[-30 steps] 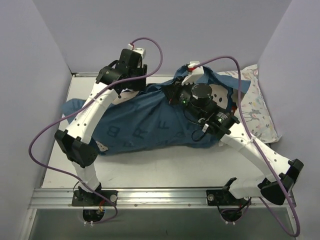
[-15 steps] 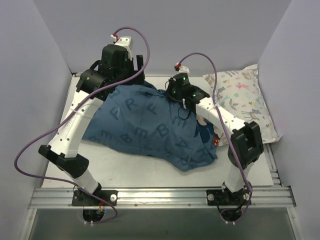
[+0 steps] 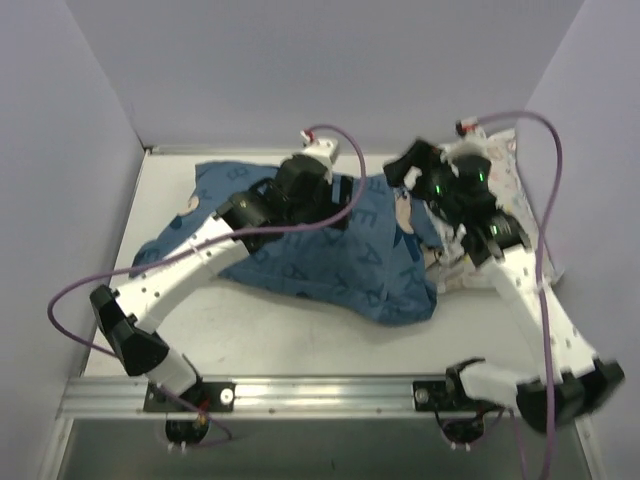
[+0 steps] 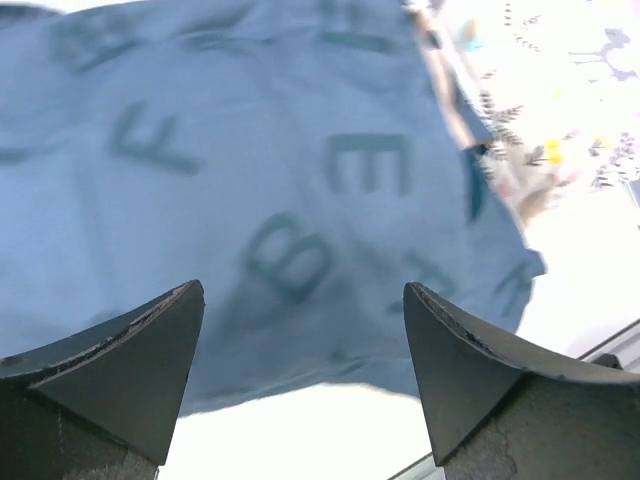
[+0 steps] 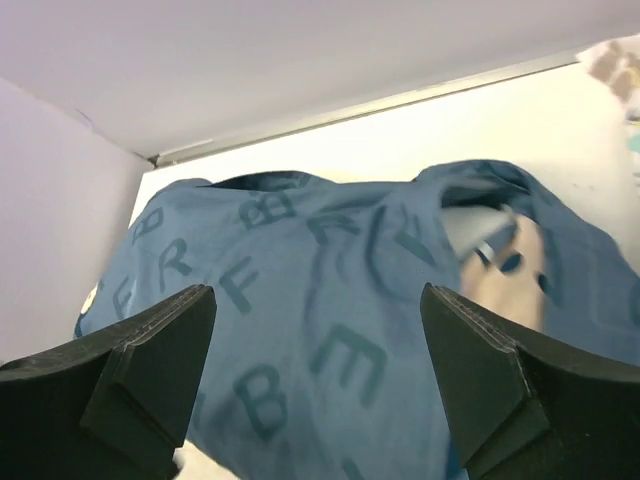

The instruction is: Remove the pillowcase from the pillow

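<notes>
Your left gripper (image 4: 300, 292) and right gripper (image 5: 315, 297) just let go, jaws apart, so the dark blue lettered fabric pillowcase (image 3: 340, 270) needs regrabbing.

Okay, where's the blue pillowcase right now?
From above, the pillowcase lies crumpled across the middle of the table under the left arm, its right end beside the animal-print pillow.
</notes>
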`<state>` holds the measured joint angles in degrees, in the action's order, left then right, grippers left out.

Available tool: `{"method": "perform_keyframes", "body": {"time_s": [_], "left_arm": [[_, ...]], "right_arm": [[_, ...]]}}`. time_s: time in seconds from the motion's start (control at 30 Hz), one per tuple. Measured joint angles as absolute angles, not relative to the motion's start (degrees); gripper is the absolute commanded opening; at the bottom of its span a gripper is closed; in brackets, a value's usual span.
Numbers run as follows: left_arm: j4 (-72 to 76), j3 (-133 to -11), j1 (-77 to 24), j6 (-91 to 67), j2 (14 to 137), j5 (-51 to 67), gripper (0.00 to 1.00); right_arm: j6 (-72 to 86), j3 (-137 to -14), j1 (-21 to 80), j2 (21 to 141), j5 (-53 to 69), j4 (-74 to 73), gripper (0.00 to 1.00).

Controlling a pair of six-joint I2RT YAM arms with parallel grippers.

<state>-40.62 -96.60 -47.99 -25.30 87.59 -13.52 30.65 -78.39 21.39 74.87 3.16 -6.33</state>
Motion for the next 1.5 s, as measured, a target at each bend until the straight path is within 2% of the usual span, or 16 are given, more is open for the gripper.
{"method": "perform_keyframes", "body": {"time_s": [0.17,0.3,0.4,0.43,0.47,0.6,0.67,0.73,0.8,0.83,0.93,1.0,1.03,1.1,1.37,1.5], "left_arm": [[-39.0,-107.1,-53.3,-24.6,99.4,-16.2,0.89],[-39.5,-118.8,-55.2,-23.3,110.9,-18.3,0.90],[-41.0,-128.0,-55.6,-22.0,119.3,-19.8,0.90],[-41.4,-130.8,-55.7,-21.5,122.0,-20.4,0.90],[-42.4,-133.6,-55.7,-21.0,124.5,-21.0,0.90],[-45.4,-142.1,-55.8,-19.1,132.2,-22.7,0.89],[-46.8,-142.2,-55.8,-18.5,133.2,-23.4,0.89],[-48.0,-142.1,-55.8,-17.8,133.6,-23.8,0.89],[-48.4,-141.9,-55.8,-17.5,133.6,-23.9,0.88],[-48.4,-141.9,-55.8,-17.3,133.6,-24.0,0.86],[-48.6,-141.8,-55.8,-17.0,133.6,-24.4,0.63],[-48.9,-141.7,-55.8,-16.8,133.6,-24.9,0.35],[-49.1,-141.6,-55.8,-16.8,133.6,-25.1,0.28],[-49.5,-141.1,-55.8,-16.5,133.6,-25.4,0.16],[-49.5,-132.2,-55.4,-17.3,128.9,-26.7,0.12],[-49.8,-124.0,-53.7,-18.7,120.9,-26.7,0.12]], "right_arm": [[31.8,-59.9,17.4,57.1,1.2,-7.4,0.85],[32.8,-49.1,15.7,56.1,3.6,-7.8,0.74],[34.0,-42.7,16.8,59.1,5.9,-7.0,0.61],[34.6,-41.3,17.4,59.9,6.2,-7.0,0.50],[34.9,-40.3,17.9,60.5,6.3,-6.8,0.45],[37.3,-38.4,19.8,60.5,6.2,-4.6,0.33],[38.0,-37.6,20.7,59.9,5.1,-3.4,0.33],[39.0,-36.3,21.4,58.5,3.8,-2.3,0.47],[39.7,-34.1,21.5,55.9,2.7,-1.1,0.49],[40.3,-33.0,21.5,54.5,2.2,-0.8,0.49],[41.6,-30.8,21.5,51.8,1.3,0.1,0.49],[42.0,-30.4,21.3,51.3,1.2,0.5,0.50],[42.1,-30.3,21.2,51.3,1.2,0.7,0.49],[42.0,-30.3,20.9,51.3,1.3,1.0,0.40],[42.3,-30.3,19.9,54.1,2.4,2.8,0.00],[42.9,-30.4,18.9,55.0,3.2,3.6,0.00]]}}
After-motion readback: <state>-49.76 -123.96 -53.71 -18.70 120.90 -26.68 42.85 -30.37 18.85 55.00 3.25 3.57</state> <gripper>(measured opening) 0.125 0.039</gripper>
